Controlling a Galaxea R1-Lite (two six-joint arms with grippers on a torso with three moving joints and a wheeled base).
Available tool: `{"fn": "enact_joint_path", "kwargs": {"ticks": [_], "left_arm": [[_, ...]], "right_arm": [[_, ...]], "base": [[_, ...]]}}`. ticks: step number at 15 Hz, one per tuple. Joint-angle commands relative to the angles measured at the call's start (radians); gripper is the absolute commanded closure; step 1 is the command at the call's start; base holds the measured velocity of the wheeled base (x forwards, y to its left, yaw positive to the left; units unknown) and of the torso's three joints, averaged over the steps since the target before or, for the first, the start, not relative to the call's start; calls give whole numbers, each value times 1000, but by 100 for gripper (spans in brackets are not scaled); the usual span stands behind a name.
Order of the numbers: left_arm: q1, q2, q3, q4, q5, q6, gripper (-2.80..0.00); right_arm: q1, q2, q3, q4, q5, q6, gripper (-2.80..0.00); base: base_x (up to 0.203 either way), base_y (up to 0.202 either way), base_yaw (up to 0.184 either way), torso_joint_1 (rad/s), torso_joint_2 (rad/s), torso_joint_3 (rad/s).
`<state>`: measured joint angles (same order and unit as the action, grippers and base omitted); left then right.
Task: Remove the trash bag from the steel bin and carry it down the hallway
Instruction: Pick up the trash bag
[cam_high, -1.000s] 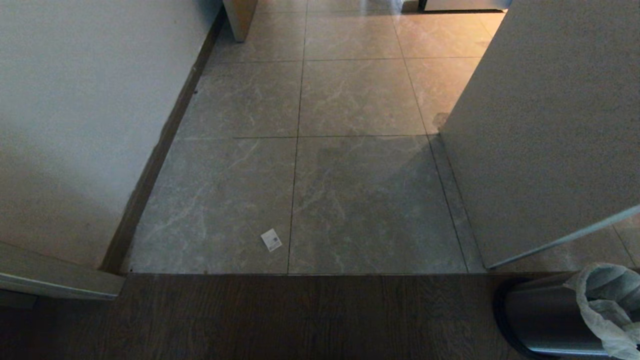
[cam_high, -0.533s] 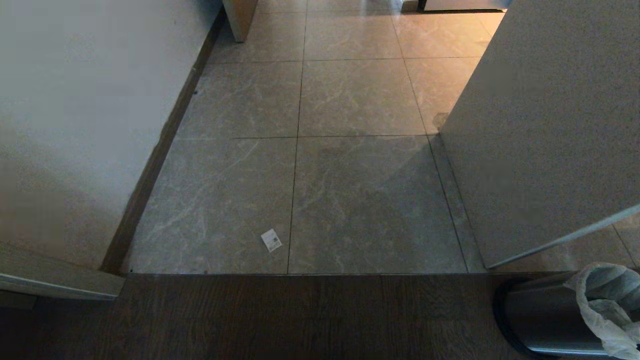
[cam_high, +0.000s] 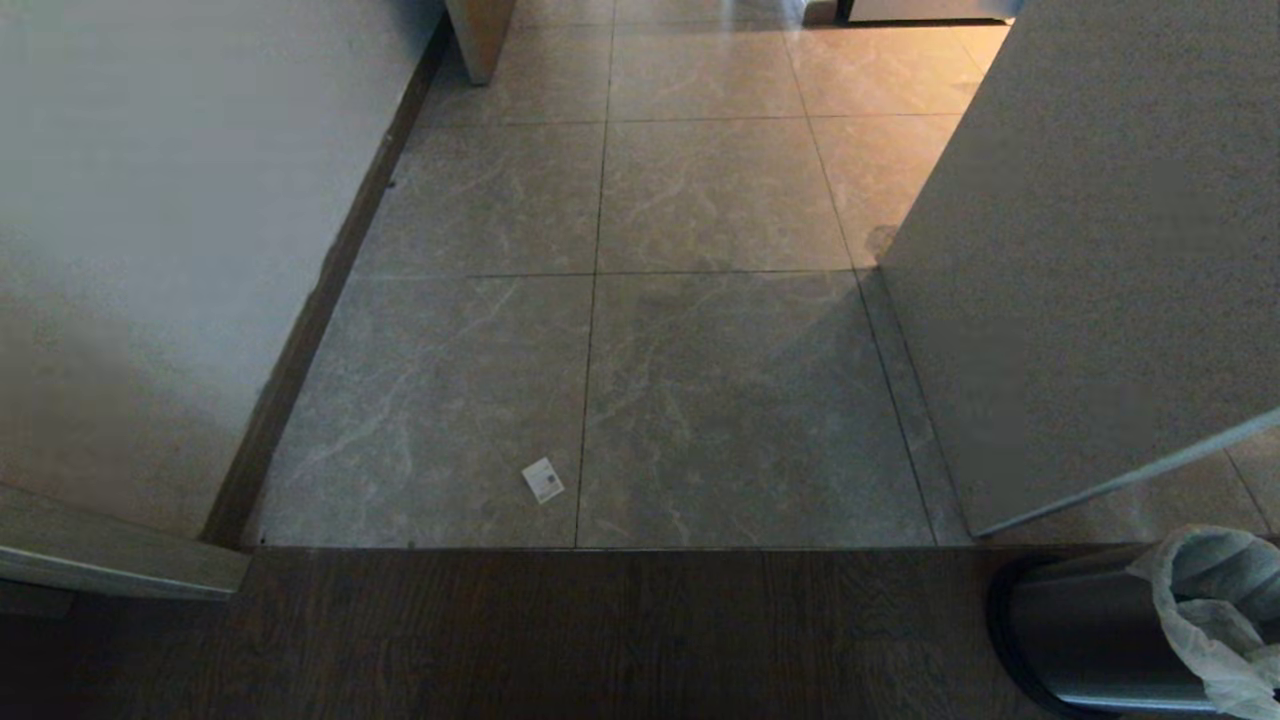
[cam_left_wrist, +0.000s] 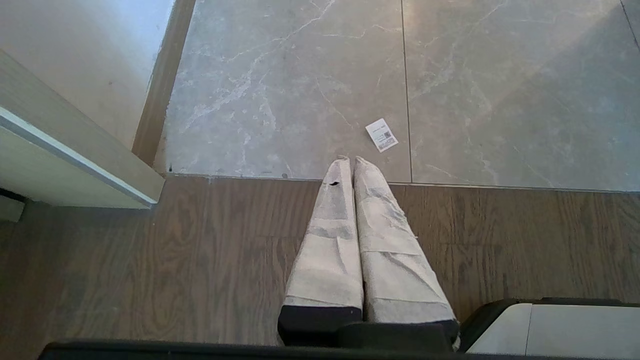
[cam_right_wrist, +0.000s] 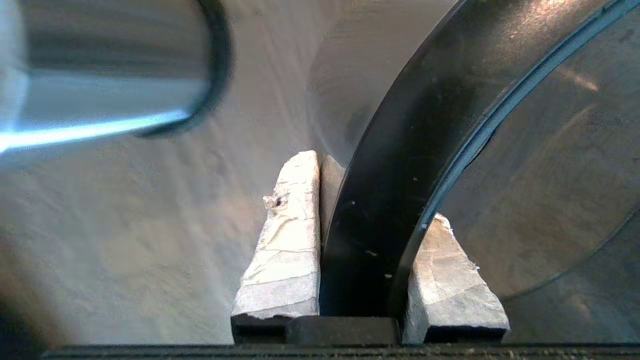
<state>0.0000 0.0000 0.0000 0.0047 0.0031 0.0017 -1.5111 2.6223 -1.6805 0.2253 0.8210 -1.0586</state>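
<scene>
Right now my right gripper (cam_right_wrist: 360, 200) is not on the bag at all. Its taped fingers (cam_right_wrist: 290, 240) pinch the black rim of a round lid (cam_right_wrist: 400, 150), one finger on each side, closed as far as that rim allows. The lid is hard and rigid, with a brushed metal face that looks slick, so I judge the rim is the only sure hold on it.

The trash bag (cam_high: 1215, 610) sits in the steel bin (cam_high: 1080, 640) at the right end of the dark wooden floor strip (cam_high: 600, 630), just short of its edge with the tiles. The bag's mouth is folded out over the bin's top. It is thin, pale, crinkled film, soft and shapeless. I expect it to be light and to tear if snagged on the rim. My choice would be to pinch a bunched fold or a loop handle rather than a single layer; the handles do not show from here.

The bin is a smooth cylinder with a black band at its base.

The hallway (cam_high: 700, 200) beyond has large glossy veined tiles, and a small paper label (cam_high: 543, 480) lies near the tile edge.

My left gripper (cam_left_wrist: 350, 162) hangs over the wood with its fingers pressed together, holding nothing.
</scene>
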Motion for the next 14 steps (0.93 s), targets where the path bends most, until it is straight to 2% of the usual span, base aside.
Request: {"fn": "enact_joint_path", "kwargs": {"ticks": [1,6,9,10,14], "left_arm": [[0,0,0,0,0,0,0],[0,0,0,0,0,0,0],[0,0,0,0,0,-1,0],[0,0,0,0,0,-2,0],[0,0,0,0,0,-1,0]], "right_arm": [[-6,2,-10,-2,-23,-28,-280],[-14,1,-8,3,14,-28,-280],[-39,-91,49,50,37,-27,-280],[-47,-148,81,95,37,-26,0],[-59,-471,273,282,37,-49,0]], "base": [[0,0,0,0,0,0],[0,0,0,0,0,0],[0,0,0,0,0,0],[0,0,0,0,0,0],[0,0,0,0,0,0]]}}
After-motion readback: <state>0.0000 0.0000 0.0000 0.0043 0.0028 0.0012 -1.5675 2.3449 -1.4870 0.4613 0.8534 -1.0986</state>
